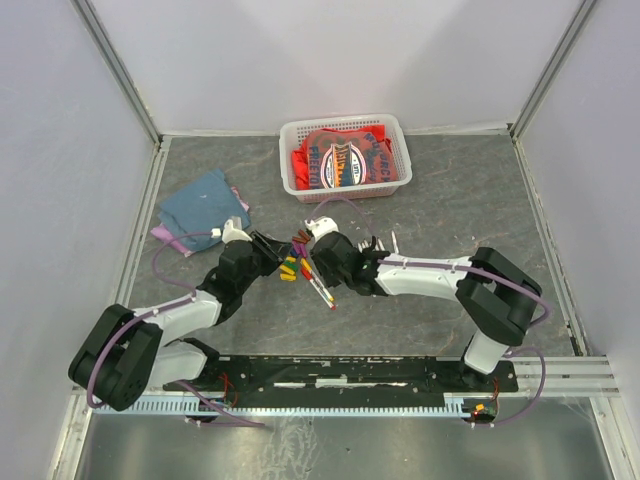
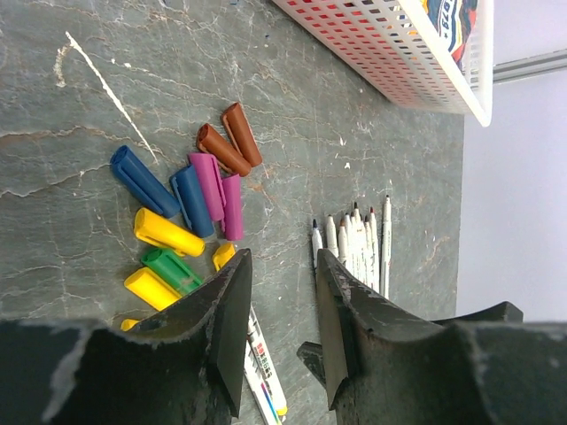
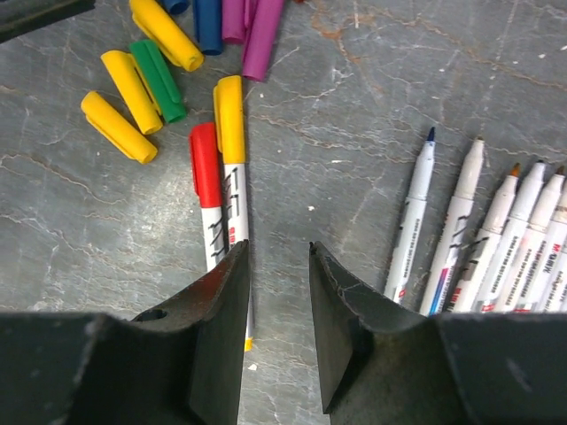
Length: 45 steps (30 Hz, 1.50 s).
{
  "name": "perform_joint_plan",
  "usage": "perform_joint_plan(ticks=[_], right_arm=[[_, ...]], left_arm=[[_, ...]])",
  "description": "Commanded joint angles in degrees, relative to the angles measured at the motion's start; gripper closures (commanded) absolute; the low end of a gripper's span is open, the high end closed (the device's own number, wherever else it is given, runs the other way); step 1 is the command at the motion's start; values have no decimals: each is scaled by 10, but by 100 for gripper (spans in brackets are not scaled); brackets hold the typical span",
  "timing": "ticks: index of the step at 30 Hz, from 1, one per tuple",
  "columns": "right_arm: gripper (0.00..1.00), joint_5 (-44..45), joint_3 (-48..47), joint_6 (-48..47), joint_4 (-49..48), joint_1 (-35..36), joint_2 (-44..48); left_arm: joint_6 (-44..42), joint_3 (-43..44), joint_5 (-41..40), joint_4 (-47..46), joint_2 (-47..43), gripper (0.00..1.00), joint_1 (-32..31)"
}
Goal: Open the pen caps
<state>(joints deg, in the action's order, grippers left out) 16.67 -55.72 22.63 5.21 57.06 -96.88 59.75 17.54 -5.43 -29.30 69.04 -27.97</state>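
Both hands low over the tabletop (image 1: pixel 450 200), mid-frame in the top view, facing each other across the pen pile.

Left hand (image 2: pixel 282 266): jaws partly open, nothing between them, only tabletop and the barrels of the capped pens lying on it visible in the gap. Right hand (image 3: pixel 277 252): same, partly open and empty.

Loose caps (image 2: pixel 190 199): cluster in the left half of the left wrist view, all lying flat. Two brown at the top, two blue, two purple/magenta packed side by side in the middle, yellow and green ones lowest. Several touch each other.

Uncapped pens (image 3: pixel 469 230): a fanned row at the right of the right wrist view, tips toward the top of frame, barrels touching or just beside each other. Well apart from the caps.

Still capped: red-capped pen (image 3: pixel 205 164) and yellow-capped pen (image 3: pixel 229 119), lying side by side and touching, left of centre in the right wrist view. Caps point up-frame; barrels run down behind the hand's left finger. They sit just beside the loose yellow and green caps.

White basket (image 1: pixel 345 122) with red contents upper centre of the top view, blue cloth (image 1: pixel 200 205) at left. Neither touched.
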Motion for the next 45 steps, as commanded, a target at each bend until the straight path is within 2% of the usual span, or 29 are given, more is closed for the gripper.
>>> perform_joint_plan(ticks=[1, 25, 37, 41, 45], right_arm=[[60, -14, -30, -4, -18, 8, -15], [61, -24, -41, 2, -22, 18, -58], [61, -15, -41, 5, 8, 20, -76], [68, -13, -43, 5, 26, 20, -81], [86, -9, -38, 4, 33, 21, -79]], left_arm=[[11, -3, 2, -23, -15, 58, 2], [19, -12, 4, -34, -15, 57, 2], [19, -10, 6, -36, -13, 55, 2], [18, -8, 9, -36, -11, 52, 2], [16, -2, 17, -39, -6, 48, 2]])
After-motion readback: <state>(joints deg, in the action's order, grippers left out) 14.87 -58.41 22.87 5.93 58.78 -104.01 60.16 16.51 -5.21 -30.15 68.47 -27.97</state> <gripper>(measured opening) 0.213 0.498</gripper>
